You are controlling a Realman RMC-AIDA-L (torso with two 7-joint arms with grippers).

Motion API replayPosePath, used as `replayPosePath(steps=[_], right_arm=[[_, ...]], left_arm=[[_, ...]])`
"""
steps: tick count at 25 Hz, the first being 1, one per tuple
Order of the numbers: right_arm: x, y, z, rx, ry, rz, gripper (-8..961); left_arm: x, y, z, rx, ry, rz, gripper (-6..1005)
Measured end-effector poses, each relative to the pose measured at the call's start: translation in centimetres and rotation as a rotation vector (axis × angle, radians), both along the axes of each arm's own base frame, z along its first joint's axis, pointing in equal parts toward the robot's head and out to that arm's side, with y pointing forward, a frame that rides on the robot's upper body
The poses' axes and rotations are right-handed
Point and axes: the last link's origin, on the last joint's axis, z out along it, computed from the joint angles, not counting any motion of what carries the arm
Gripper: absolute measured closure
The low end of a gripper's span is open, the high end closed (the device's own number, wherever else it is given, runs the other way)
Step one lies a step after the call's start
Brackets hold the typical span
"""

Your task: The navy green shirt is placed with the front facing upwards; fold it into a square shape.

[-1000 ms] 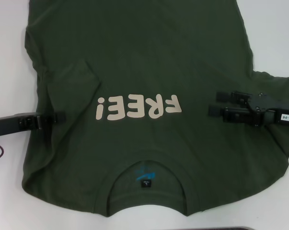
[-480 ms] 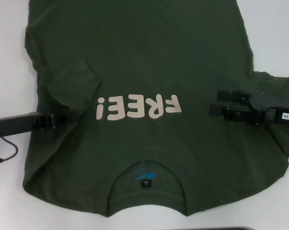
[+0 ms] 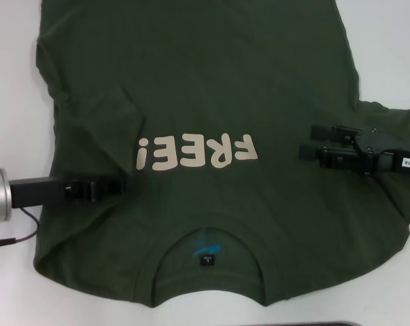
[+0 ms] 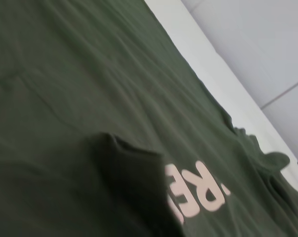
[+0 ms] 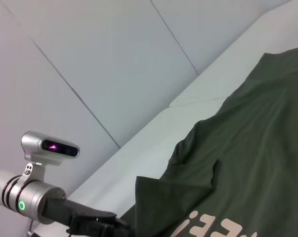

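Observation:
The navy green shirt (image 3: 205, 88) lies flat on the white table, front up. Its cream "FREE!" lettering (image 3: 196, 152) sits mid-chest and the collar with its dark label (image 3: 207, 258) points toward me. Its left sleeve is folded inward as a flap (image 3: 116, 109). My left gripper (image 3: 121, 185) reaches in low over the shirt's left side, below the "!". The left wrist view shows a raised bunch of dark cloth (image 4: 129, 173) in front of the lettering. My right gripper (image 3: 308, 142) hovers open over the shirt's right side, level with the lettering and holding nothing.
White table (image 3: 14, 102) shows on both sides of the shirt. A thin red cable (image 3: 14, 236) trails from the left wrist onto the table. The right sleeve (image 3: 395, 115) spreads out under the right arm. A dark edge (image 3: 340, 323) lies along the near table border.
The left gripper has moved rightward and toward me, from the shirt's left edge to just below the "!". The right gripper has barely shifted.

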Motion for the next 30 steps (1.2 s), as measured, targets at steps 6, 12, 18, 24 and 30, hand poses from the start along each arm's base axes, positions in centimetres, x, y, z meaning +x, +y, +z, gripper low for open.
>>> replayPosePath(steps=[6, 12, 18, 24, 30], right_arm=[[0.0, -0.1, 0.0, -0.002, 0.003, -0.001, 74], [0.0, -0.2, -0.1, -0.005, 0.006, -0.004, 74], [0.0, -0.2, 0.2, -0.002, 0.014, 0.001, 75], [0.4, -0.4, 1.7, 0.023, 0.036, 0.0, 75], [2.1, -1.0, 4.1, 0.048, 0.024, -0.075, 74]], left_arm=[[0.1, -0.1, -0.3, -0.019, 0.012, -0.016, 743], [0.4, 0.0, -0.4, -0.022, 0.007, -0.025, 744], [1.0, 0.4, 1.5, 0.053, -0.072, -0.055, 742], [1.7, 0.9, 3.4, 0.16, -0.162, -0.083, 667], [1.2, 1.2, 4.0, 0.208, -0.159, -0.068, 576]])
